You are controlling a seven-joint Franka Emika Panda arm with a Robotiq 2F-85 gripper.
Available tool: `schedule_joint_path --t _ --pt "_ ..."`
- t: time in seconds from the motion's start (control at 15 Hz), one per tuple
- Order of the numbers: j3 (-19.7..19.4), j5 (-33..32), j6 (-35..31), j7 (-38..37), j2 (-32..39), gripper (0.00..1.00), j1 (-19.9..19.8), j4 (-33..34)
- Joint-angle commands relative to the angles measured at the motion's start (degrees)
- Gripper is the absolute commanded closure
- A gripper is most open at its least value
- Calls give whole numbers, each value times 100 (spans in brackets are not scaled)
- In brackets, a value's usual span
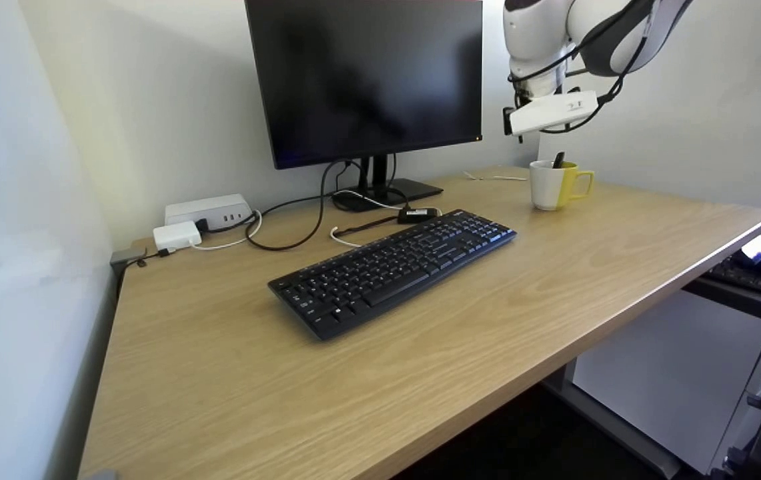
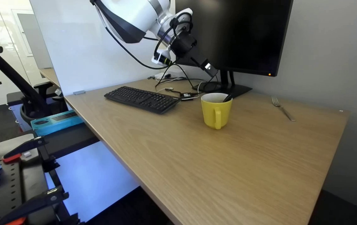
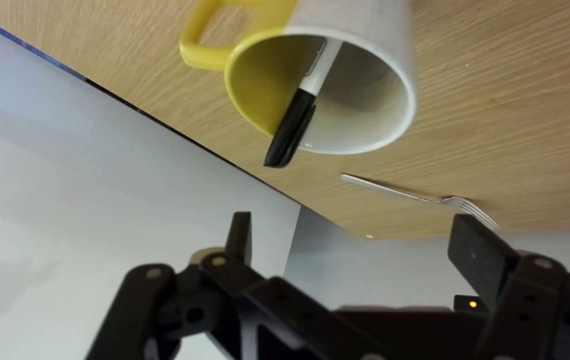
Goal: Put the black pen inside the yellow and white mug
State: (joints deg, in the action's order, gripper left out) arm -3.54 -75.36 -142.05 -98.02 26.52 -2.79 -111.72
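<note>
The yellow and white mug stands upright on the desk in both exterior views (image 1: 544, 190) (image 2: 216, 112). It also shows in the wrist view (image 3: 364, 17). The black pen (image 3: 292, 125) leans inside the mug, its pale part down in the cup and its black cap sticking out past the rim. The cap also shows above the rim in both exterior views (image 1: 559, 160) (image 2: 227, 98). My gripper (image 3: 352, 225) is open, with nothing between its fingers. In an exterior view the gripper (image 2: 209, 68) is above the desk, higher than the mug and apart from it.
A black keyboard (image 1: 393, 267) lies on the desk (image 1: 233, 400). A monitor (image 1: 367, 80) stands behind it, with cables (image 1: 323, 213) and white boxes (image 1: 210, 210) near its base. A fork (image 2: 283, 109) lies beyond the mug. A wall runs along the back.
</note>
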Motion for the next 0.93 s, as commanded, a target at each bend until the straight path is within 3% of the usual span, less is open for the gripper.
schedule_joint_path --t 0.0,0.4,0.67,0.87 --pt "247 1023 -587 1560 -701 0 -381 -618" --pt "1373 3242 -385 4215 -1399 0 -1368 -1417" --pt "2474 4742 -139 5931 -1576 0 -2222 -1635" --pt "3267 5912 546 7214 -1695 0 -2813 -1540"
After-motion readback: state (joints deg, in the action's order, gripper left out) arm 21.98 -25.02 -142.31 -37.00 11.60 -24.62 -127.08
